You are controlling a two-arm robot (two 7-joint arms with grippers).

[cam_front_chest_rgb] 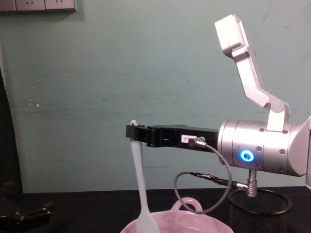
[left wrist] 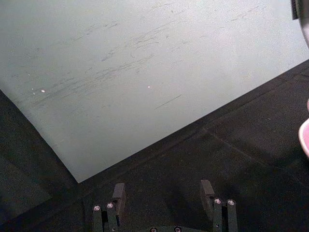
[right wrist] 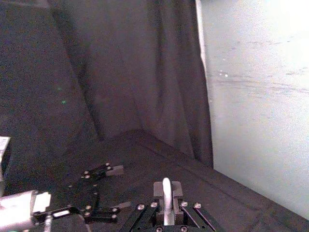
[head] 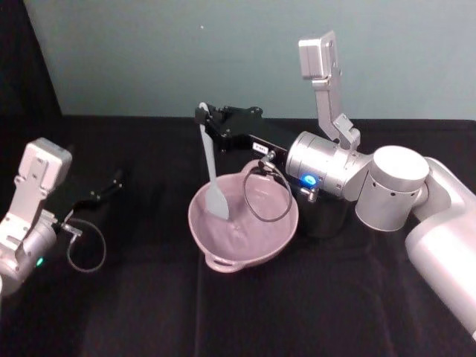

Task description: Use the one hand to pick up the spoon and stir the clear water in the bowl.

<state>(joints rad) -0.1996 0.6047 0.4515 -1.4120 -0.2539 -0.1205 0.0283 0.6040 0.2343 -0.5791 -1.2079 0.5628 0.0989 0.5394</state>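
One arm does the work: the long, narrow black right gripper, on the silver cylindrical arm with the blue ring light, reaches in above the far left side of the pale pink glossy bowl. Its fingers pinch the very top of the slender white plastic spoon, close to the end of the handle. The spoon hangs nearly upright from that pinch, slightly tilted, with its flat paddle head down inside the bowl toward the left wall. The clear water in the bowl shows as little more than a faint sheen on the pink, and I cannot tell whether the head is wetted. The spoon looks light and thin, probably a little springy along the handle, and smooth plastic may swivel or slip in a hold this high up. A grip lower on the handle would likely give firmer control, though the present one leaves the fingers well clear of the water. The bowl looks light and stands loose on the black-draped worktop, so a push against its wall could slide it or slop water; gentle circles away from the wall seem wise. The black left gripper sits parked well to the left of the bowl, fingers spread, holding nothing.
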